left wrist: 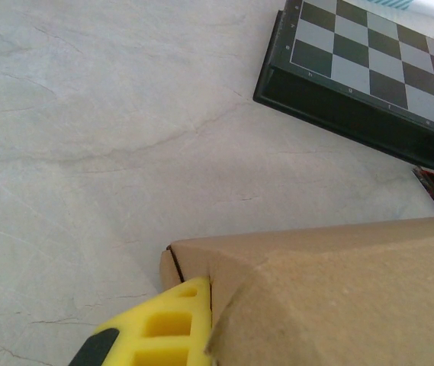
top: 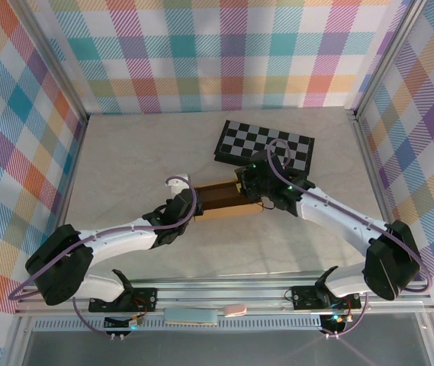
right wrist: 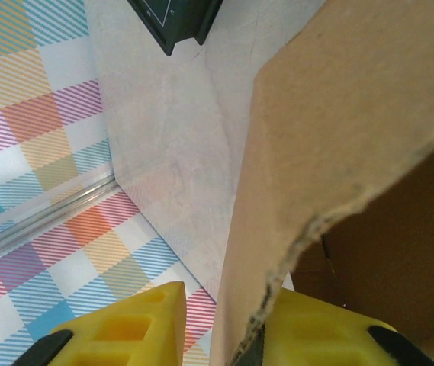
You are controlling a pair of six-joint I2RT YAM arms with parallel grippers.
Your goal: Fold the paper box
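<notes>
Light, stiff card, prone to creasing, so best taken by a flap's rim near a fold. Paper box (top: pixel 220 200) flat on the worktop (top: pixel 125 152), lodged between left tool (top: pixel 188 207) and right tool (top: pixel 249 185). Right tool straddling a raised flap, a finger (right wrist: pixel 125 328) either side — pinched or loose, cannot tell. Left tool's visible finger (left wrist: pixel 167 328) touching the box's end — spread hidden.

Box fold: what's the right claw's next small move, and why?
Likely tip the raised flap inward over the paper box's open cavity. The flap stands between the right claw's fingers, brown interior showing beside it, and the left claw sits against the box's other end, seemingly bracing it.
</notes>
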